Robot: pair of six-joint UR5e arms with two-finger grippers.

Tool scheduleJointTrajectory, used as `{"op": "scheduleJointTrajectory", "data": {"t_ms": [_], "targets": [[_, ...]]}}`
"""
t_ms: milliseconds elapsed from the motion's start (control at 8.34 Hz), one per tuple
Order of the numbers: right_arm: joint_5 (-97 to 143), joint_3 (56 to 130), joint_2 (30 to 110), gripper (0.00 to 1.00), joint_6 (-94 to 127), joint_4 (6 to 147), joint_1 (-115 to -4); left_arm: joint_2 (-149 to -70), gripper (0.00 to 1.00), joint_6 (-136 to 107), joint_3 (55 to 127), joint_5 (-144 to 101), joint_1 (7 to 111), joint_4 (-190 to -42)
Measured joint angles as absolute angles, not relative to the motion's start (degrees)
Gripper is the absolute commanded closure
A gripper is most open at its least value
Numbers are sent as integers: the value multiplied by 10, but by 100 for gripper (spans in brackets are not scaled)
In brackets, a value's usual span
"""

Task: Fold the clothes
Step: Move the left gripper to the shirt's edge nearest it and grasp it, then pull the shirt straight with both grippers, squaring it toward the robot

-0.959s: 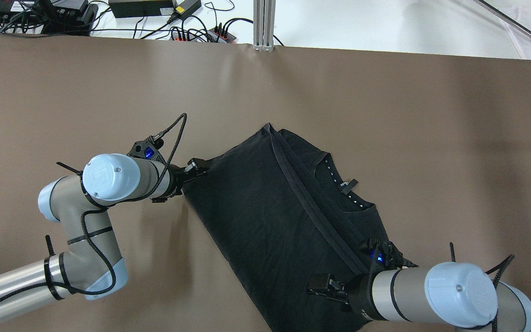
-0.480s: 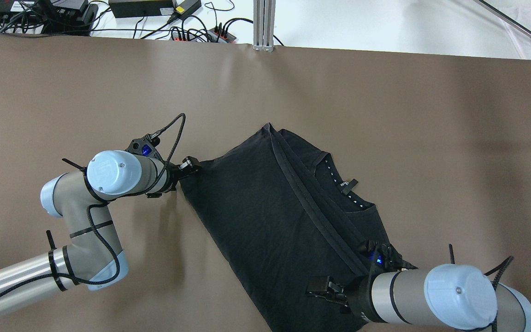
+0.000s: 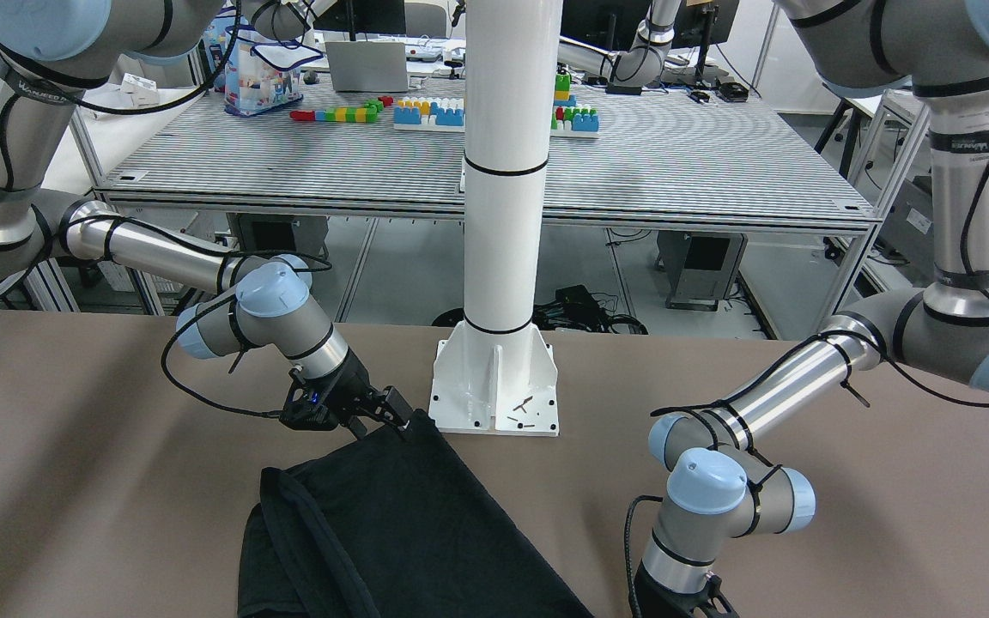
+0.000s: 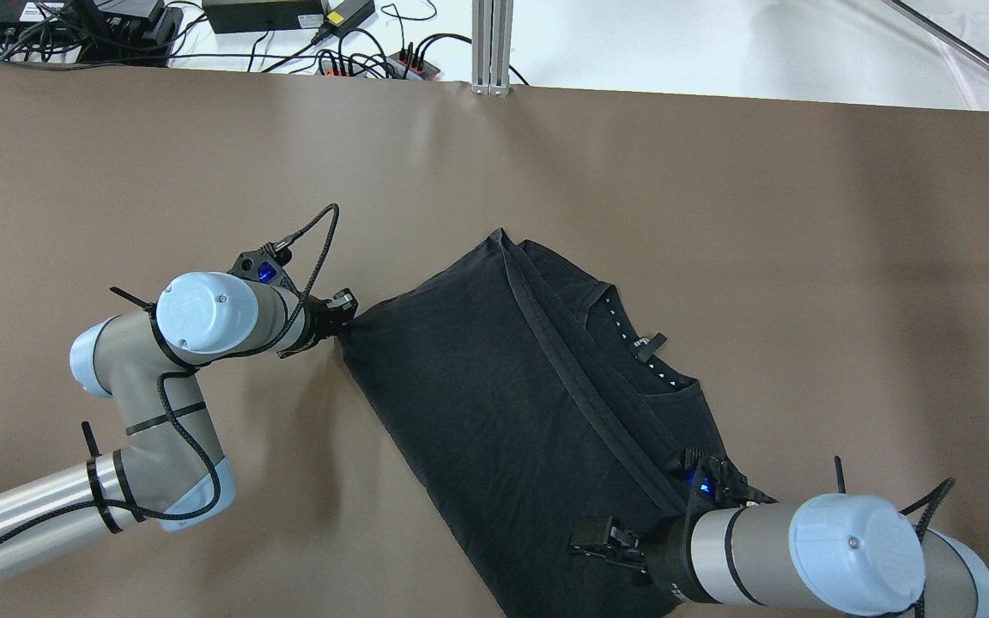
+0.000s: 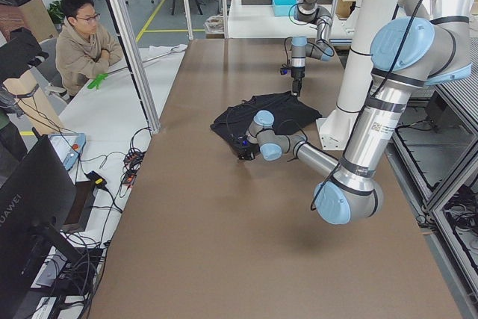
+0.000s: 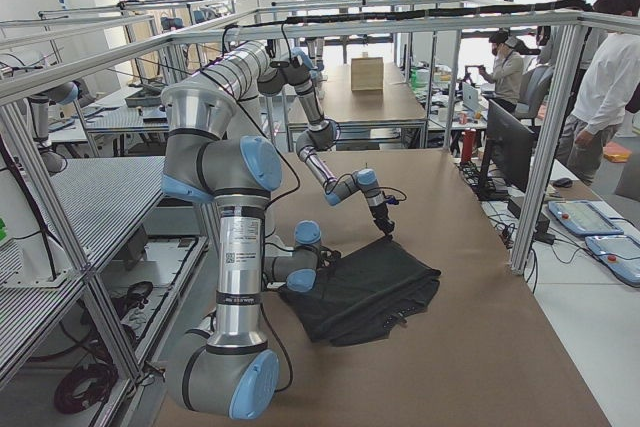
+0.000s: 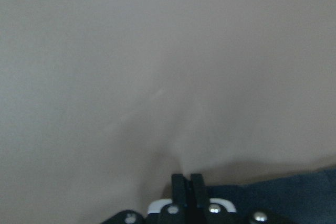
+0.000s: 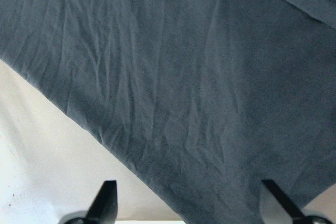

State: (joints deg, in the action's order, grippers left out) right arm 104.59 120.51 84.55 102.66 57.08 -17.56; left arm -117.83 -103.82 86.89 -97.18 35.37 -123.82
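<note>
- The black garment (image 4: 494, 395) lies flat on the brown counter (image 4: 203, 154), set at a slant, right of the middle in the overhead view and reaching toward the robot's edge.
- It is folded over itself: a stitched hem runs diagonally across it, and the neckline with its label (image 4: 645, 348) shows on the lower layer beyond that hem.
- 1 corner of the cloth is drawn out to a point on the robot's left side.
- The left tool (image 4: 347, 312) sits low at that corner; its wrist view shows the 2 fingers pressed together with dark cloth right beside them, so it is pinched closed on the garment's corner.
- The right tool (image 4: 602, 539) is over the opposite, near part of the garment; its wrist view shows the 2 fingers (image 8: 107, 200) spread wide apart above the wrinkled cloth, gripping nothing.
- In the front-facing view the garment's near corner lies just beside the base plate (image 3: 494, 399) of the white pillar (image 3: 503, 215).
- Cables (image 4: 357, 51) and power supplies lie on the white surface past the counter's far edge.
- A person (image 5: 82, 46) sits beyond that edge in the left side view.
</note>
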Motion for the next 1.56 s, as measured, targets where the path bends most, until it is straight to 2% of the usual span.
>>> {"op": "scheduleJointTrajectory", "data": {"t_ms": [240, 360, 480, 959, 1079, 1199, 1559], "targets": [[1046, 1205, 845, 5, 1027, 571, -176, -1181, 100, -976, 865, -1005, 397, -1235], [1046, 1206, 845, 5, 1027, 570, -176, -1202, 100, -944, 837, -1035, 434, -1233], [1045, 1207, 845, 5, 1027, 570, -178, -1256, 100, -923, 779, -1059, 467, -1233], [1006, 1208, 841, 5, 1027, 571, -181, -1544, 100, -906, 452, -1073, 516, -1251], [995, 1208, 840, 5, 1027, 572, -180, -1573, 100, -906, 406, -1069, 517, -1271], [982, 1208, 839, 5, 1027, 572, -180, -1585, 1, -905, 380, -1063, 517, -1284], [923, 1205, 809, 6, 1025, 611, -178, -1589, 0, -901, 365, -1047, 518, -1309]]}}
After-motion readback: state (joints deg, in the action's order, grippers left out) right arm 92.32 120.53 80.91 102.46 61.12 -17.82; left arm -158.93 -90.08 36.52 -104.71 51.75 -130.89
